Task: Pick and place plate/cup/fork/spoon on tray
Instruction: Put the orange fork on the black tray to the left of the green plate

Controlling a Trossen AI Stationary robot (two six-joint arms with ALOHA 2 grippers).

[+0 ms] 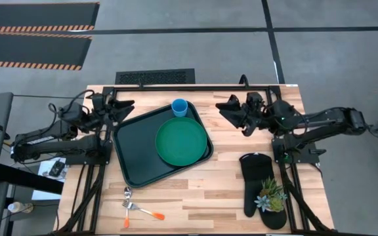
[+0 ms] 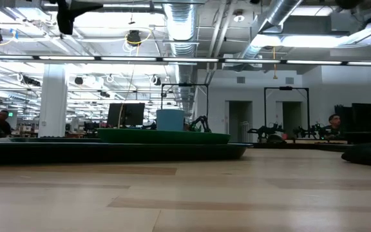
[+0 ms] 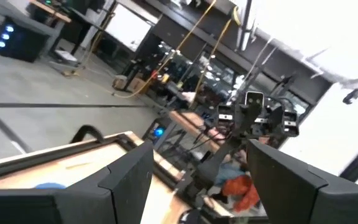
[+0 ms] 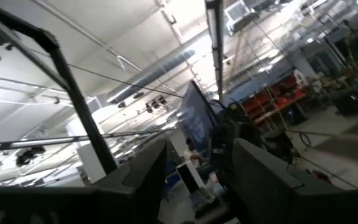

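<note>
The dark tray (image 1: pixel 135 154) lies mid-table. The green plate (image 1: pixel 181 141) rests flat in its right half. The light blue cup (image 1: pixel 180 107) stands upright at the tray's far corner, by the plate's far edge. The fork (image 1: pixel 144 210) with its orange handle and the spoon (image 1: pixel 127 208) lie crossed on the wood near the front edge. My left gripper (image 1: pixel 125 106) hangs open beyond the tray's far left corner. My right gripper (image 1: pixel 224 107) hangs open to the right of the cup. Both are raised, with nothing between their fingers (image 3: pixel 129 180) (image 4: pixel 145 180).
A black oven mitt (image 1: pixel 257 185) lies at the table's near right with a small potted plant (image 1: pixel 271 196) on it. In the low view the tray (image 2: pixel 108 151), plate (image 2: pixel 163 136) and cup (image 2: pixel 170 119) stand at the back. Bare wood stretches between the tray and the mitt.
</note>
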